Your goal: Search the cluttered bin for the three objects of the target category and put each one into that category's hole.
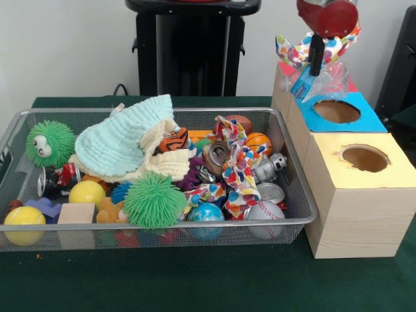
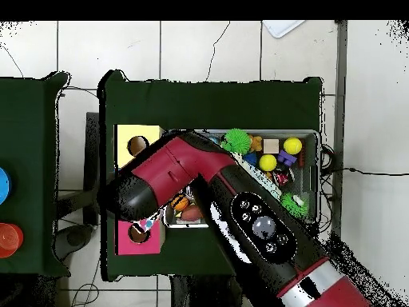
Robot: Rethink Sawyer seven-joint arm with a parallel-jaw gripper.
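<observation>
The gripper (image 1: 316,62) was recorded high above the far end of the row of boxes, its dark fingers closed on a crushed see-through plastic bottle with a blue label, which hung directly beneath it, with a dotted multicoloured bag (image 1: 294,51) bunched just beside it at the same height. The red-topped box (image 1: 286,68) was placed below the gripper and largely covered by the hanging bottle, so its hole could not be made out in the front view; in the overhead view a hole (image 2: 137,235) was seen just beside the arm's black wrist. Nearer the camera than the gripper, the blue-topped hole (image 1: 336,111) and the yellow-topped hole (image 1: 364,158) were noted in turn. The wire-mesh bin (image 1: 19,130) was set on the green tabletop (image 1: 195,279), down and to the camera's left of the gripper, holding a further dotted bag (image 1: 239,172), a pale green cloth (image 1: 123,140), a green spiky ball (image 1: 155,199), a baseball (image 1: 265,214) and a drink can (image 1: 270,193). In the overhead view the red arm (image 2: 240,204) was laid across much of the bin.
</observation>
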